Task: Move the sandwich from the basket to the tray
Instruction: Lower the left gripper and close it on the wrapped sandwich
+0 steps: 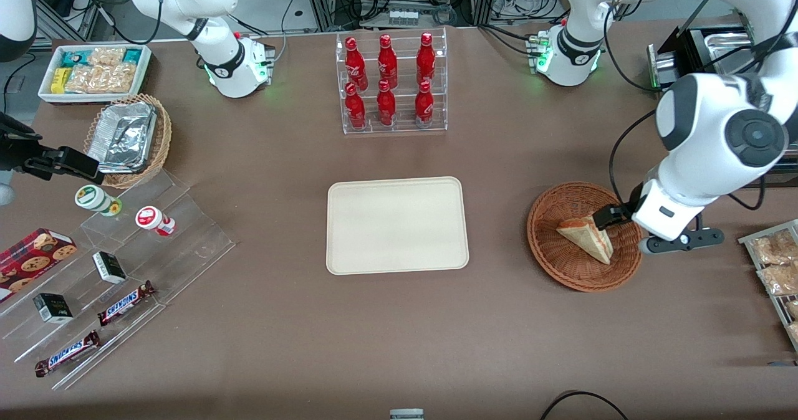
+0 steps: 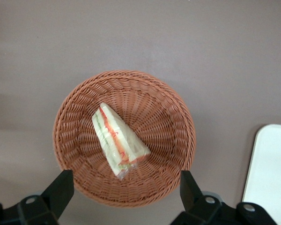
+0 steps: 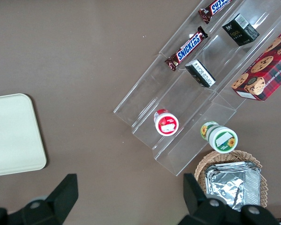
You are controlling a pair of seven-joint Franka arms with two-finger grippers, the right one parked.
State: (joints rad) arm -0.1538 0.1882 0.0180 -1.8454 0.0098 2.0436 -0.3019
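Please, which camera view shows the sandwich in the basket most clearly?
The left wrist view is best: the sandwich lies fully visible in the basket, seen from above between the fingers of the open gripper. The front view shows it too, partly covered by the arm. The right wrist view does not show it.

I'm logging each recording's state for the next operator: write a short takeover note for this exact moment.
End effector: open, empty, hovering above the basket, fingers spread wide on either side of the sandwich's position.
Sandwich: lying on its side in the basket, at the working arm's end of the table, not gripped.
Tray: mid-table, nothing on it.
Done: approach over the basket.
Left: descend, grasp the sandwich, lift, carry it to the tray, release.
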